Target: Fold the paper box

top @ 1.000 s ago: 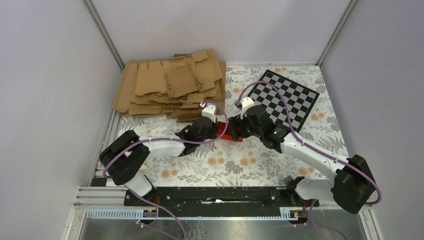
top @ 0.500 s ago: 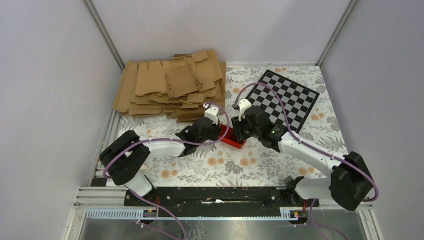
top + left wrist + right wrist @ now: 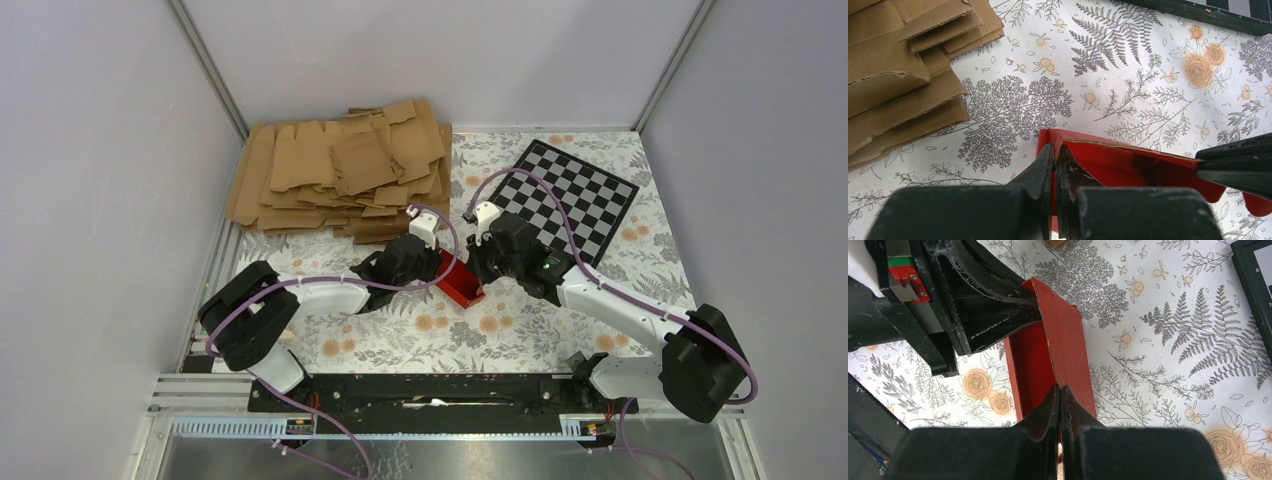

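Box: red, part-folded, on tabletop near the board's left corner.
Left pincer: clamped on one wall.
Right pincer: just snapped from wide to clamped on the opposite end of that wall.
Both ends secured; creasing can likely proceed.

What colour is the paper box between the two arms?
Bright red, plain; the paper box shows best in the right wrist view.

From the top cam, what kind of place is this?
Likely an enclosed robot test cell, not a home: plain grey panel walls box in the table, with a stack of cardboard blanks and a checkered board on it.
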